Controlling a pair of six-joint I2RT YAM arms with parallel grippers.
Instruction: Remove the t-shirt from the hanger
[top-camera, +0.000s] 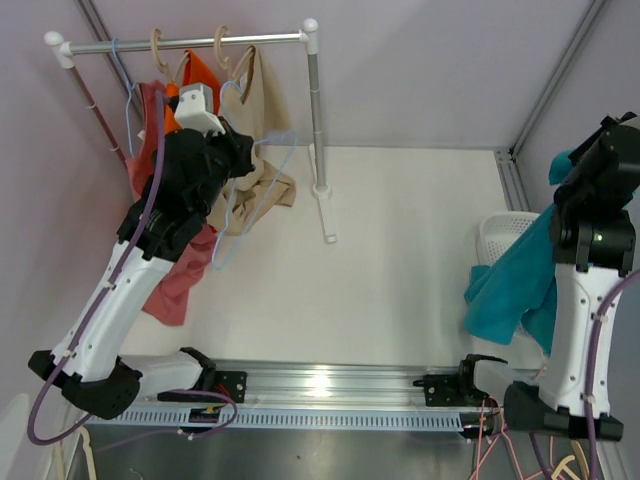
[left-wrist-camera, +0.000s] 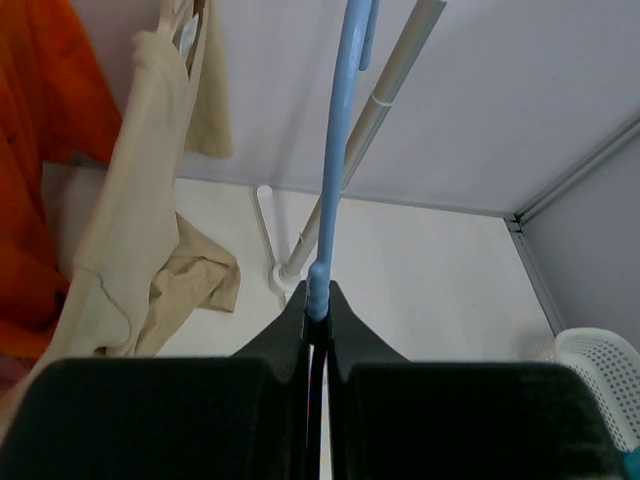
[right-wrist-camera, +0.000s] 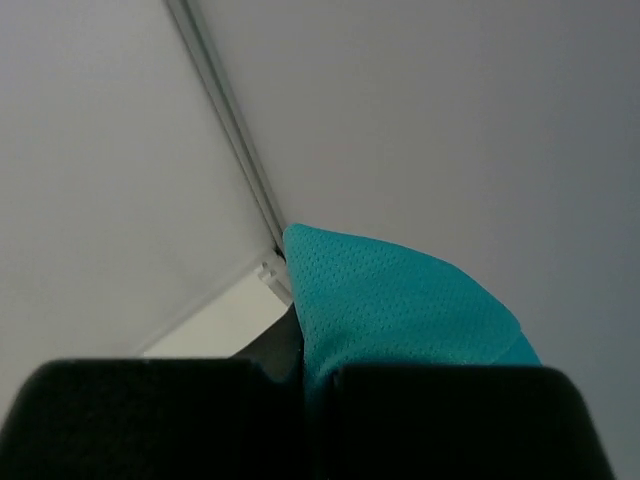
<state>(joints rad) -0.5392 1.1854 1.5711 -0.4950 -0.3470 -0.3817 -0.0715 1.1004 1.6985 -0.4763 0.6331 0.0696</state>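
Jaws on both arms are closed on something: the left gripper (left-wrist-camera: 318, 312) is clamped on a pale blue hanger (left-wrist-camera: 336, 150), and the right gripper (right-wrist-camera: 305, 352) is pinched on the teal t-shirt (right-wrist-camera: 400, 300).

The white bench (top-camera: 400, 250) fills the overhead view between grey walls. A clothes rack (top-camera: 180, 42) stands at its far left corner, with the rail running along the back wall and one white post (top-camera: 317, 120) coming down to a foot on the bench.

The left arm (top-camera: 110, 300) reaches from the near left edge up to the rack. The right arm (top-camera: 580, 320) stands raised at the right edge.

The t-shirt (top-camera: 510, 285) hangs in loose folds from the right gripper at the right edge. It is well apart from the rack and the blue hanger, and it drapes in front of a white basket (top-camera: 500, 232). Whether the cloth touches the basket cannot be told.

On the rail a red shirt (top-camera: 180, 280) hangs furthest left, reaching low beside the left arm. An orange shirt (top-camera: 195, 70) is next to it, and a beige shirt (top-camera: 262, 100) hangs nearest the post with its hem bunched on the bench.

In the left wrist view the blue hanger rises straight from the closed fingers, crossing in front of the post. From overhead its thin wire frame slants down the left side of the beige shirt.
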